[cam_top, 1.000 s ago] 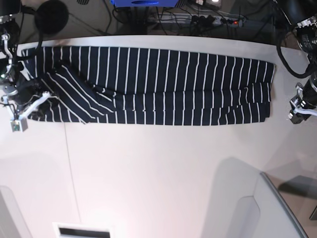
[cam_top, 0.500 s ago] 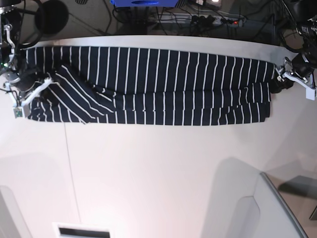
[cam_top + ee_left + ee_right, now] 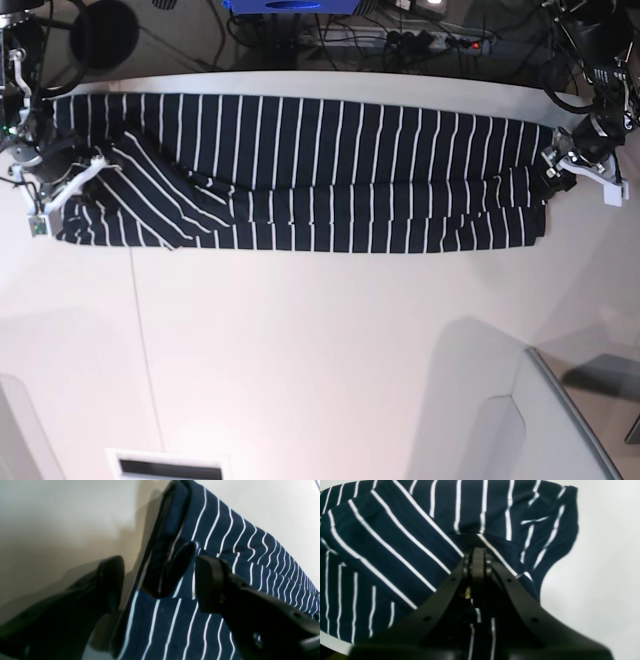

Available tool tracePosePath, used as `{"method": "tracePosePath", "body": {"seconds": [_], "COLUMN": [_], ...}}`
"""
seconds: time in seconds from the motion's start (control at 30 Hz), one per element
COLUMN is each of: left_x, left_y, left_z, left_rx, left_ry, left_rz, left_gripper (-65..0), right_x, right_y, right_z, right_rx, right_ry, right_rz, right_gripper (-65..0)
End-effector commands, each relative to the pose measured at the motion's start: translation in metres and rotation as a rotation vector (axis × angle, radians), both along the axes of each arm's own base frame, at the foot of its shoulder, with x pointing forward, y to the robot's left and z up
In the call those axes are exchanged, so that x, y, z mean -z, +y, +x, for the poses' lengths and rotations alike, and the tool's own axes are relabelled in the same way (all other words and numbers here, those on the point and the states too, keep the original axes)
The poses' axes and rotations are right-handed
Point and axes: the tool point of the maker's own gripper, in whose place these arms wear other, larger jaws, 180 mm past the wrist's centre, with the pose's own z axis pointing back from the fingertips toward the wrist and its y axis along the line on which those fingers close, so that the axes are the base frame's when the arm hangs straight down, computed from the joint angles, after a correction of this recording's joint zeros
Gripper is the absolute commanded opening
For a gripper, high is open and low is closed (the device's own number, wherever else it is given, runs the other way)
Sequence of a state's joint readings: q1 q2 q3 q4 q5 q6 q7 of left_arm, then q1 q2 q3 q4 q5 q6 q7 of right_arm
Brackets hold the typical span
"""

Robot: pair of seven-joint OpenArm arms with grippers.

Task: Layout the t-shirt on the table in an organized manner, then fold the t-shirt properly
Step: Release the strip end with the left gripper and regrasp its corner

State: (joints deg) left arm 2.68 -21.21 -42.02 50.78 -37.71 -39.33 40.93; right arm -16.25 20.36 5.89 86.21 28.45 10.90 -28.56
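Observation:
The t-shirt (image 3: 320, 170), dark navy with thin white stripes, lies as a long flat band along the far side of the table (image 3: 320, 340). A sleeve is folded diagonally over its left end. At the band's right end, my left gripper (image 3: 553, 168) is open. In the left wrist view one of its fingers (image 3: 110, 585) is over bare table and the other is over the striped cloth (image 3: 225, 542), with the shirt's folded edge between them. My right gripper (image 3: 478, 555) is shut on the t-shirt at the left end (image 3: 85, 172), and the cloth bunches at its tips.
Beyond the table's curved far edge sit a power strip with cables (image 3: 440, 40), a blue box (image 3: 290, 5) and a round black object (image 3: 105, 35). A grey panel (image 3: 560, 420) rises at the near right. A white slot (image 3: 165, 465) shows at the near edge.
My left gripper came in from beside the table's right edge to the shirt's right end and opened wider. My right gripper shifted slightly towards the far edge, still holding the left end.

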Motion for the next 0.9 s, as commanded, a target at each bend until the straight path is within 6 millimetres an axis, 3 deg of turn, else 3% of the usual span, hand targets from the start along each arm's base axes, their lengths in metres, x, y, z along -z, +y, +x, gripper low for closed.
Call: {"method": "tracePosePath", "body": {"seconds": [0.0,0.13,0.33,0.63,0.7,0.87], "left_x": [-0.018,-0.014,0.001,0.024,0.025,0.028], "left_y": [0.015,0.014,-0.002,-0.017,-0.016,-0.014], "left_z": [0.012,0.021,0.029,0.014,0.014,0.015], "left_rx": [-0.001,0.031,0.073,0.065,0.06,0.024], "left_ry": [-0.053,-0.014,0.049,0.105,0.106,0.067], "left_rz": [0.033,0.084,0.123,0.055,0.051,0.05], "left_gripper": [-23.9,-23.9,-23.9,-25.2,-33.1,-63.0], "right_x": [-0.011,-0.011,-0.011,-0.011,-0.011,-0.011], "right_y": [-0.005,-0.005,-0.005,-0.005,-0.005,-0.004], "right_z": [0.009,0.009,0.009,0.009,0.009,0.009], "right_rx": [-0.001,-0.001,-0.002,-0.002,-0.002,-0.003], "right_ry": [-0.041,-0.041,-0.041,-0.041,-0.041,-0.042], "right_rz": [-0.01,-0.009,-0.008,-0.008,-0.008,-0.008], "right_gripper": [-65.0,-65.0,-65.0,-65.0,-65.0,-65.0]}}
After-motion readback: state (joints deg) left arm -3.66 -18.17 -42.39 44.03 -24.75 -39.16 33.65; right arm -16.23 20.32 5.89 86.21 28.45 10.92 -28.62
